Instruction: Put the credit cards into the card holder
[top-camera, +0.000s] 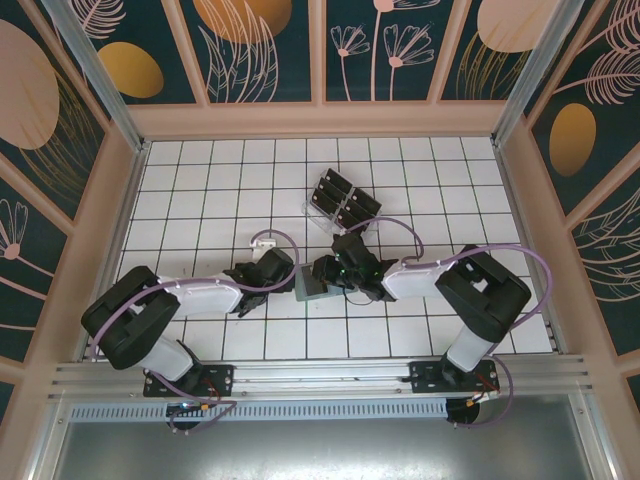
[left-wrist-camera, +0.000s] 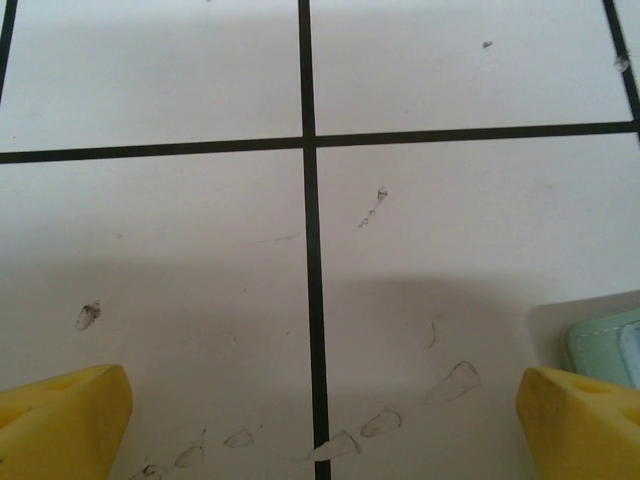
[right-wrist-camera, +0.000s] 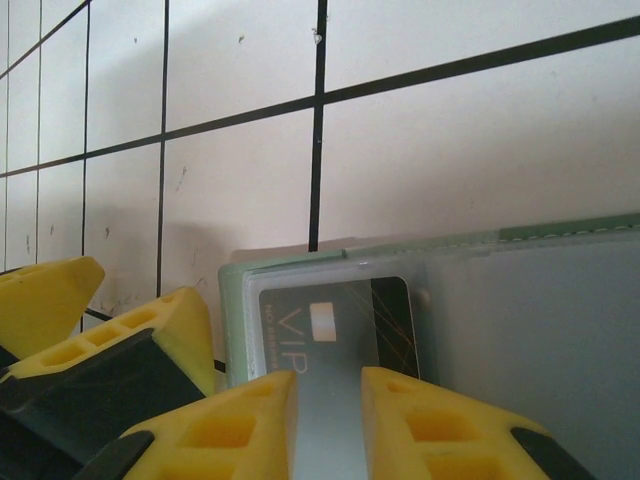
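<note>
The card holder (top-camera: 309, 290) is seen from above on the white, black-gridded table (top-camera: 200, 180), between both grippers, with floral panels around. From the right wrist, a credit card (right-wrist-camera: 335, 330) marked "VIP" is shown partly inside its clear pocket, beneath the right gripper (right-wrist-camera: 327, 390). The left gripper (left-wrist-camera: 320, 400) is spread wide beside the holder.

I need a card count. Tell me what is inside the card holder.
Inside the card holder, under its clear window, lies one black credit card marked VIP. The right gripper covers its near end; whether more cards lie beneath cannot be seen.
</note>
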